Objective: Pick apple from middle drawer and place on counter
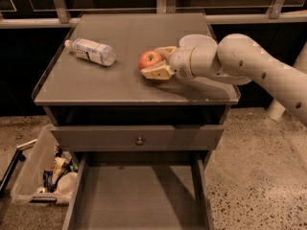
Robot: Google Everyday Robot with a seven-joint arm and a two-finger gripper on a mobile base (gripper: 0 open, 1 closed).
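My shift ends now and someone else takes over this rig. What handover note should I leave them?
The gripper is over the right half of the counter, opening around the apple.
The apple is out of the middle drawer and low at the counter; I cannot tell whether it touches the surface.
The middle drawer is pulled open, with no apple in it.
A water bottle lies on the counter's left.
Done: pick and carry.
Left: check the apple is down, finish releasing it, withdraw.

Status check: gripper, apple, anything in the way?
Gripper over grey counter top, opening around small round red apple. Apple out of open grey middle drawer, being released. Clear plastic bottle lying left, apart.
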